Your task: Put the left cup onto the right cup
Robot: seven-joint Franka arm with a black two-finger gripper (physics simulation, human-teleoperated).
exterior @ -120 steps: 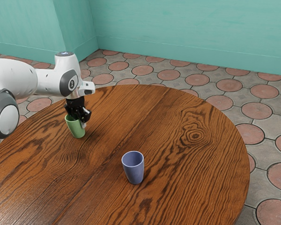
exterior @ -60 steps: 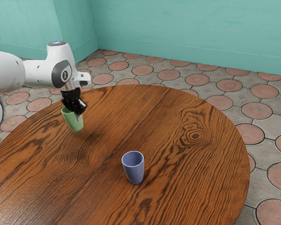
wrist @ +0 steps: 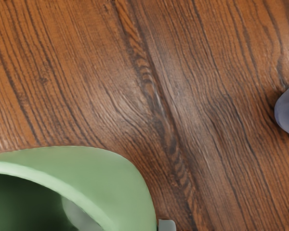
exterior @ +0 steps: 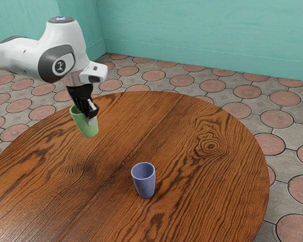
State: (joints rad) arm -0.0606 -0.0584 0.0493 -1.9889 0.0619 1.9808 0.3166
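My black gripper is shut on the rim of a green cup, which hangs tilted in the air above the round wooden table near its far left side. A blue-grey cup stands upright on the table toward the front, well to the exterior view's right of and below the green cup. In the wrist view the green cup looms large and close under my hand, and the blue-grey cup peeks in at the edge.
The table's curved edge runs along the exterior view's right and back. Beyond it lie a tiled floor and teal walls.
My gripper has lifted the green cup off the table and carried it up and slightly toward the exterior view's right. The blue-grey cup has stayed where it was.
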